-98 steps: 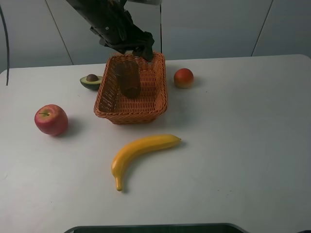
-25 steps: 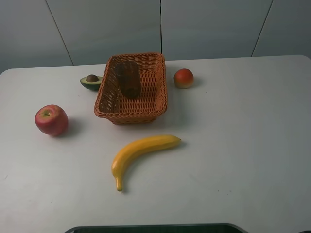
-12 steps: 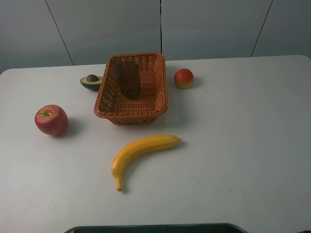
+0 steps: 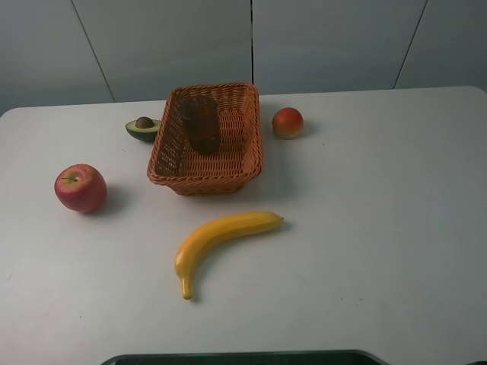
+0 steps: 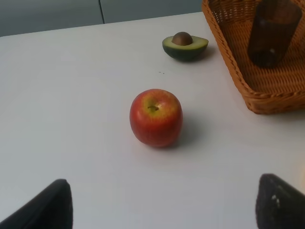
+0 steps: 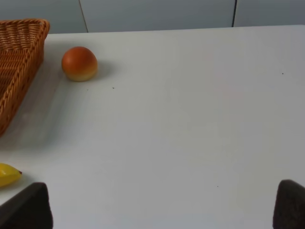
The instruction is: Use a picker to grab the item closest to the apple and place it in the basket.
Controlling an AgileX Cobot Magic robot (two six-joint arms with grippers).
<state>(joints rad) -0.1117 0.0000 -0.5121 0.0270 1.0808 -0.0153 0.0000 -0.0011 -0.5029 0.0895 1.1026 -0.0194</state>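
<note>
The red apple (image 4: 80, 188) sits at the table's left, apart from everything else. A halved avocado (image 4: 143, 128) with its pit lies beside the left wall of the orange wicker basket (image 4: 205, 181). A dark brown cup (image 4: 200, 123) stands inside the basket. No arm shows in the exterior high view. The left wrist view has the apple (image 5: 156, 117) ahead of my left gripper (image 5: 159, 210), which is open and empty, with the avocado (image 5: 185, 46) and the basket (image 5: 238, 71) beyond. My right gripper (image 6: 157, 210) is open and empty over bare table.
A yellow banana (image 4: 221, 236) lies in front of the basket. A small peach-like fruit (image 4: 288, 122) rests to the basket's right, also in the right wrist view as the fruit (image 6: 79, 63). A dark edge runs along the table's near side.
About four seconds ago a dark arm hung over the basket's far rim; it has left the exterior high view. Nothing on the table has moved in the last second.
</note>
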